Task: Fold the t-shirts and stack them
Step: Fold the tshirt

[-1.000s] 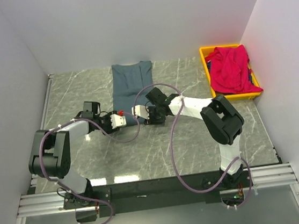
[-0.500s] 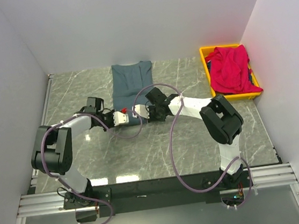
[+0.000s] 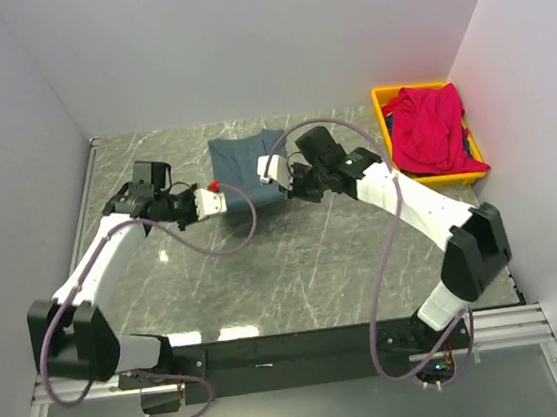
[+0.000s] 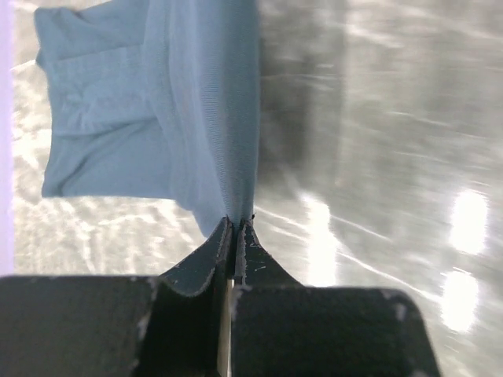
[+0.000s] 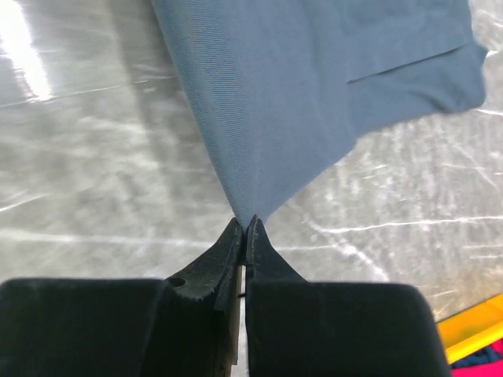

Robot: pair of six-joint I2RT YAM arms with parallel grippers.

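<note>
Slate blue-grey t-shirt [image 3: 236,157]: soft, limp, light cloth. Left gripper [image 4: 235,227] and right gripper [image 5: 246,226] each pinch a near corner, likely the best hold.

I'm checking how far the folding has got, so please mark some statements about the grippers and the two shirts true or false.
1. The left gripper is shut on an edge of the blue-grey t-shirt. True.
2. The right gripper is open and holds nothing. False: it is shut on the blue-grey t-shirt too, pinching a corner of the cloth.
3. The red t-shirt lies crumpled in the yellow bin. True.
4. The two t-shirts are stacked on each other. False: the red t-shirt is in the bin at the far right, apart from the blue-grey t-shirt at the far middle of the table.
</note>
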